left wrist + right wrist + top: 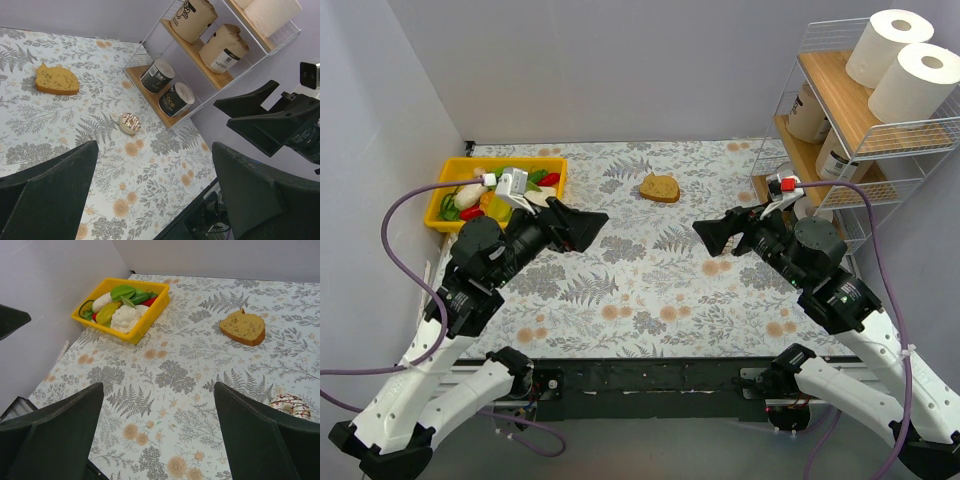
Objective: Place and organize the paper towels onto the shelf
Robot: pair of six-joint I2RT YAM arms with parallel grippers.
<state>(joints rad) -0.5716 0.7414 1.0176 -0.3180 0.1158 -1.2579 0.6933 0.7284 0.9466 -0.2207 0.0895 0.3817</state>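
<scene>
White paper towels (pixel 888 45) are sitting atop the shelf (pixel 830 92) while I am holding my left gripper (pixel 584 228) and right gripper (pixel 713 236) spread open and empty, left of it.

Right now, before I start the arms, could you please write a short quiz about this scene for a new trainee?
1. True or false: the left claw and the right claw are both open and empty.
2. Which rolls stand on the top tier of the shelf? A) plain white rolls B) brown-wrapped rolls C) dark-labelled rolls
3. Fill in: the yellow bin stands at the far ____ corner of the table.

Key: 1 true; 2 A; 3 left.
</scene>
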